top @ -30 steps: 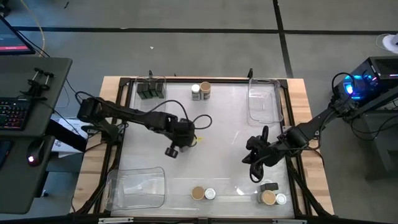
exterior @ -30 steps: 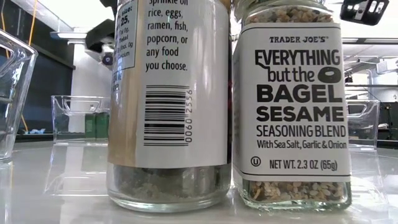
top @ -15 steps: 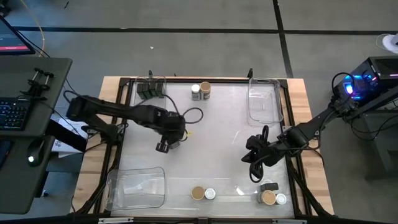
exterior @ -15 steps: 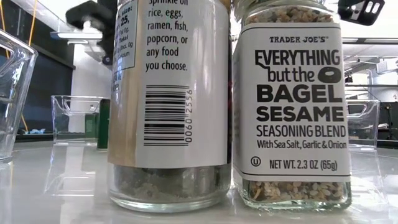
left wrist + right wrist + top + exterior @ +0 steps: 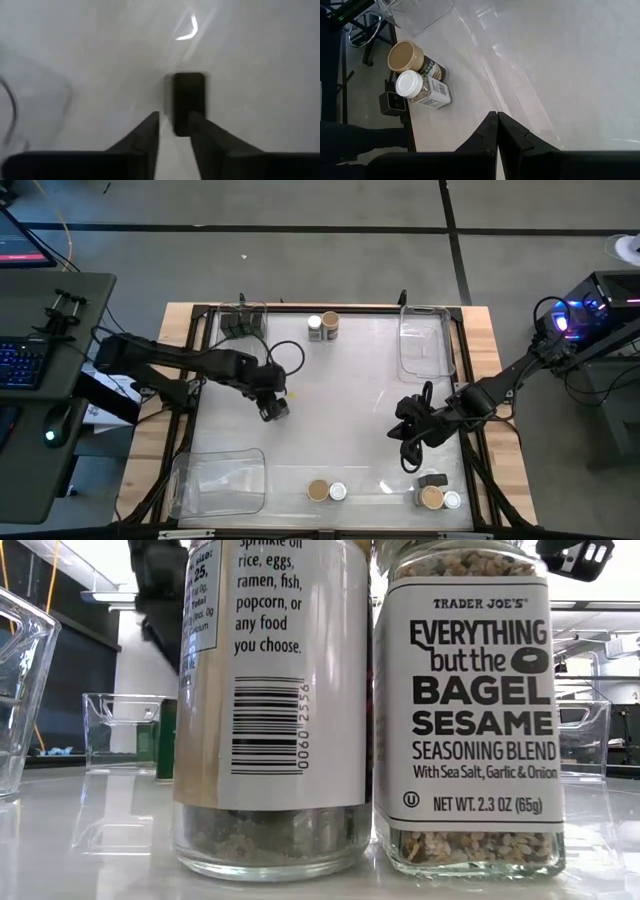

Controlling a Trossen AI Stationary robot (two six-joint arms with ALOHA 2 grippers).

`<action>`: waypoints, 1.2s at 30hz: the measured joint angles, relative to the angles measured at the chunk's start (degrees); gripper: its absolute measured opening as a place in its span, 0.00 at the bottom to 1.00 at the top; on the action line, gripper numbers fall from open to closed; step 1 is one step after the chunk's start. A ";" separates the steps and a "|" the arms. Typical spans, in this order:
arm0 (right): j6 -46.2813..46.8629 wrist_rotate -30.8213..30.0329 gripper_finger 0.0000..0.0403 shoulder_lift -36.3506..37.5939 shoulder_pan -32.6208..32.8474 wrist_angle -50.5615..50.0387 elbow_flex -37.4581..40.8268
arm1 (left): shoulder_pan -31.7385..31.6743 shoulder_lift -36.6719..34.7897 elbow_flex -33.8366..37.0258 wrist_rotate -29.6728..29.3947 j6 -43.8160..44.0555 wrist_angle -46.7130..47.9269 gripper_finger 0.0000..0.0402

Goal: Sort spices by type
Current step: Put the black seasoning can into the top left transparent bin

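My left gripper (image 5: 272,409) (image 5: 174,125) is over the table's left middle, part open and opening above a black boxy spice (image 5: 188,100), which shows dark in the low view (image 5: 166,740). More black boxes sit in the far-left clear bin (image 5: 243,323). A white-topped jar (image 5: 315,328) and a tan-topped jar (image 5: 330,325) stand at the far edge. Another pair (image 5: 318,491) (image 5: 338,492) stands at the near edge, filling the low view (image 5: 270,710) (image 5: 465,710). A third pair (image 5: 405,55) (image 5: 409,84) is at the near right corner. My right gripper (image 5: 408,435) (image 5: 497,131) is shut, over the right side. My left gripper has the black box below its two fingers, with nothing pinched between them. The fingers slant down from the table's left. In the low view the box stands upright with its bottom at table level.
A clear bin (image 5: 422,340) sits at the far right and another clear bin (image 5: 220,480) at the near left. A dark boxy thing (image 5: 433,480) lies beside the near-right jars. A desk with a keyboard (image 5: 25,365) stands left of the table.
My left arm has drawn back toward the table's left, and its gripper has moved with it toward the far-left bin. In the low view the black box has come out from behind the near jar and now stands left of it. My right arm has kept still.
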State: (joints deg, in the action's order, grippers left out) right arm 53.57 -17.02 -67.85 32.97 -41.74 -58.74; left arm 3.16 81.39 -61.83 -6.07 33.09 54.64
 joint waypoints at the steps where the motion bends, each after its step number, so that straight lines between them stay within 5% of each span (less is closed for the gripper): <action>1: 0.08 0.00 0.00 0.00 0.00 0.00 0.00 | -0.31 0.55 0.51 0.06 1.54 0.08 0.30; 8: 0.36 0.00 0.00 0.00 0.02 0.00 0.00 | -2.74 4.10 -0.69 7.41 2.23 -2.49 0.60; 15: 0.50 0.00 0.00 0.00 0.00 -0.02 0.00 | -2.33 7.09 -2.89 7.49 0.93 -1.88 0.72; 31: 0.56 0.00 0.00 0.00 0.00 0.02 0.00 | -0.14 19.25 -2.88 4.22 5.28 -1.60 0.72; 36: 0.47 0.00 0.00 0.00 0.00 0.02 0.00 | -0.14 18.75 -2.88 4.11 5.28 -1.88 0.57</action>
State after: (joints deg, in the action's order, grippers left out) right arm 54.04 -17.02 -67.85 32.97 -41.71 -58.74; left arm 3.03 100.14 -64.71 -1.96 38.37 52.76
